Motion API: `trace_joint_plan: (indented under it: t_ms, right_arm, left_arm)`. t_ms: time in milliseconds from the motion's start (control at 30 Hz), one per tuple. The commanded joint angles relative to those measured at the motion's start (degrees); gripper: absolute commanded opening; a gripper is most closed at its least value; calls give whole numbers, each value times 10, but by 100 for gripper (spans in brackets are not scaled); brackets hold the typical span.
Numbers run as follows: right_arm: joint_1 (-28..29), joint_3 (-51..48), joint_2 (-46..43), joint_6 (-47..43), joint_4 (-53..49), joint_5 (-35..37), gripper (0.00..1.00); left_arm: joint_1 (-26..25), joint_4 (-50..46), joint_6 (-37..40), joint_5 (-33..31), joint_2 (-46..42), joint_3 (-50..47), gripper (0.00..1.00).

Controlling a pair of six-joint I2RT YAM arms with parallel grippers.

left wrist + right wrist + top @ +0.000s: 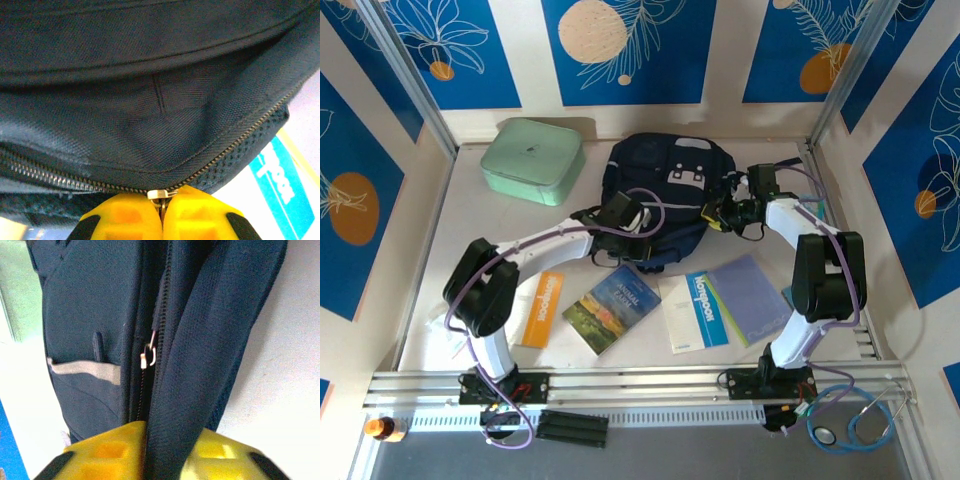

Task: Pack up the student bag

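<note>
Fingers first: my left gripper (pixel 161 214) has its yellow pads pressed tight together, and the little metal zip pull (pixel 160 194) of the bag (pixel 150 100) is pinched right between them. Over on the other side, my right gripper (pixel 167 452) sits astride a thick fold of the bag's navy cloth. The fold runs straight down between the two pads, but whether I am squeezing it or just bracketing it, I cannot tell. A second zip slider (pixel 149 356) hangs free a little way up that seam, and I am not touching it.

From above, the bag (pixel 670 170) lies at the back middle of the table (pixel 470 230), front pocket up, with my left gripper (pixel 625 212) at its near edge and my right gripper (pixel 722 215) at its right side.

So where are we? Early, I would say. Nothing that I can see has gone inside. Lined up on the near half of the table, all outside the bag, are an orange booklet (pixel 542 308), a book with a landscape cover (pixel 612 308), a white and blue notebook (pixel 695 312) and a pale purple notebook (pixel 755 300). The mint-green case (pixel 532 160) sits beside the bag at the back left. Where I hold the zip, its teeth look meshed, so I judge the job is at the opening stage: zip to run, mouth to spread, then every item to load and the bag to close.
</note>
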Motion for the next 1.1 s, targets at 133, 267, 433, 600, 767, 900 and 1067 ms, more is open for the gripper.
trace_joint_plan:
  t_ms: [133,267,433,600,767,900,1067]
  right_arm:
    - [-35,-44,-88,73,-7,91,63]
    - [-37,-106,-175,125,-36,133,74]
    - [-8,-140,-217,192,-84,109,77]
    - [42,-164,-209,256,-53,97,78]
    - [74,-138,-156,276,-45,118,74]
    - [90,-140,-129,288,-46,156,58]
    - [96,-162,-128,287,-41,213,33]
  left_arm:
    - [-41,-13,5,83,47,109,0]
    - [-57,-10,2,107,89,162,0]
    - [-63,-7,-2,115,119,185,0]
    - [-63,-1,-10,125,131,181,0]
    - [-63,-16,-19,128,138,180,0]
    - [-61,-29,-32,133,138,177,0]
    - [-51,-47,-28,134,123,158,0]
